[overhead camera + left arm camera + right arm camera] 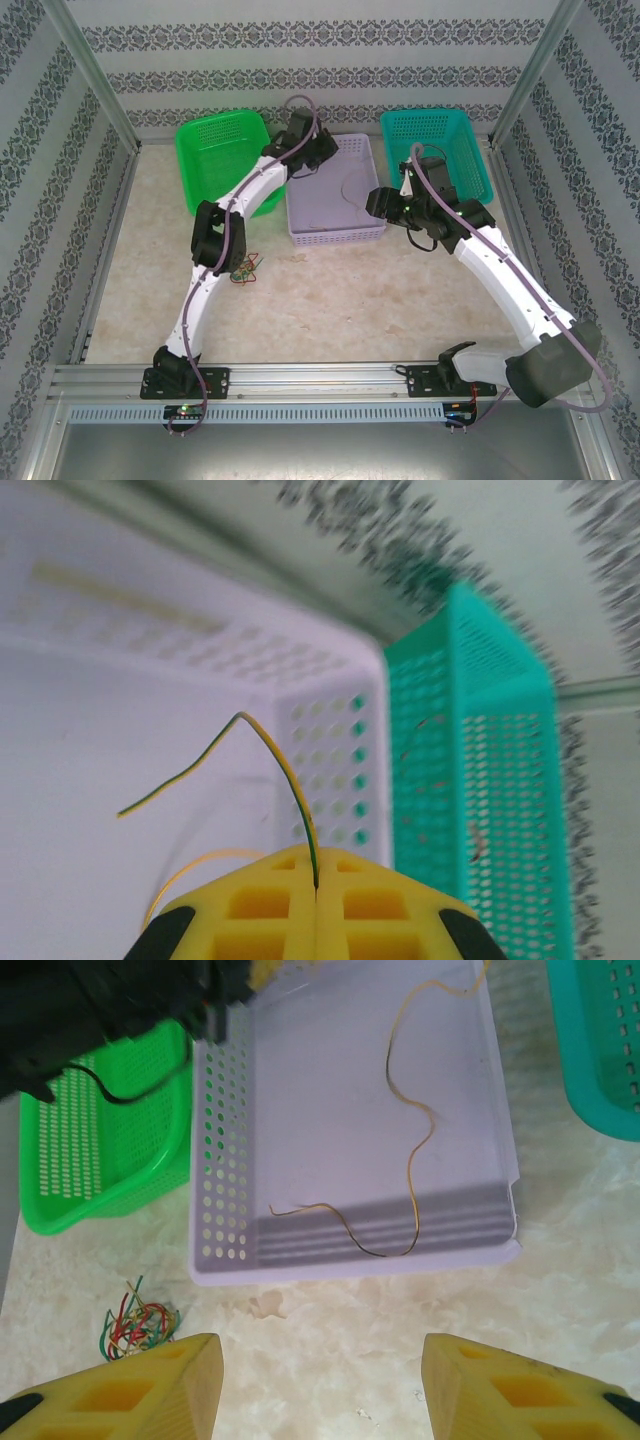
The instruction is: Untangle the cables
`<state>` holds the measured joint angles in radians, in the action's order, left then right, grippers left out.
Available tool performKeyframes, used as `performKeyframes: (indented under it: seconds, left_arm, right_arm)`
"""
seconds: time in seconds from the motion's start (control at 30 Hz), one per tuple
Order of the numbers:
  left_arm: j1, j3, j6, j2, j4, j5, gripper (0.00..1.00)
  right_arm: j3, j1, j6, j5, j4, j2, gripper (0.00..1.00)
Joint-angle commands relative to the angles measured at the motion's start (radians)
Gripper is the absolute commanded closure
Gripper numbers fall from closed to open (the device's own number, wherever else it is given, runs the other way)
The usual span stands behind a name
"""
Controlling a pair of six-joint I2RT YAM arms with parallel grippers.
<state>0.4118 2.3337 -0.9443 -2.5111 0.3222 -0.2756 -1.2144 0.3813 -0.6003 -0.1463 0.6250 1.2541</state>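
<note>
The cables show as a small red, green and yellow tangle (243, 270) on the table beside the left arm, also at the right wrist view's lower left (140, 1325). My left gripper (316, 880) hangs over the lavender tray (335, 232), shut on a thin yellow-green wire (290, 780) that arches up and trails left. A second yellow strand (190, 865) curves beside the fingers. One long yellow-and-dark wire (410, 1160) lies loose on the tray floor (300, 1110). My right gripper (320, 1360) hovers open over bare table just in front of the tray, with nothing between its fingers.
A bright green basket (225, 155) stands left of the tray and a teal basket (437, 150) to its right (480, 780). The left arm's forearm (215, 235) crosses above the green basket. Patterned walls and metal posts enclose the table.
</note>
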Motion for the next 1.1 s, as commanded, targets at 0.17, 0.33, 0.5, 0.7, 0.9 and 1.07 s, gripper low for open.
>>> performKeyframes:
  seconds: [0.17, 0.33, 0.5, 0.7, 0.9, 1.07]
  left_arm:
    - [-0.013, 0.035, 0.092, 0.062, 0.128, 0.102, 1.00]
    - [-0.017, 0.073, 0.092, 0.081, 0.227, 0.227, 1.00]
    - [-0.028, 0.105, 0.081, 0.070, 0.304, 0.278, 1.00]
    - [-0.030, 0.123, 0.075, 0.045, 0.256, 0.148, 0.74]
    - [-0.027, 0.209, 0.101, 0.072, 0.362, 0.105, 0.29]
    - [-0.032, 0.131, 0.117, 0.234, 0.487, 0.203, 0.28]
  right_arm:
    - [0.027, -0.006, -0.012, -0.004, -0.004, -0.031, 0.45]
    - [0.037, -0.007, -0.014, -0.004, -0.005, -0.036, 0.45]
    - [0.035, -0.007, -0.013, -0.001, -0.002, -0.038, 0.45]
    - [0.042, -0.006, -0.014, -0.006, -0.004, -0.037, 0.44]
    - [0.042, -0.006, -0.008, 0.007, -0.001, -0.043, 0.44]
    - [0.044, -0.005, 0.012, 0.022, -0.008, -0.044, 0.45]
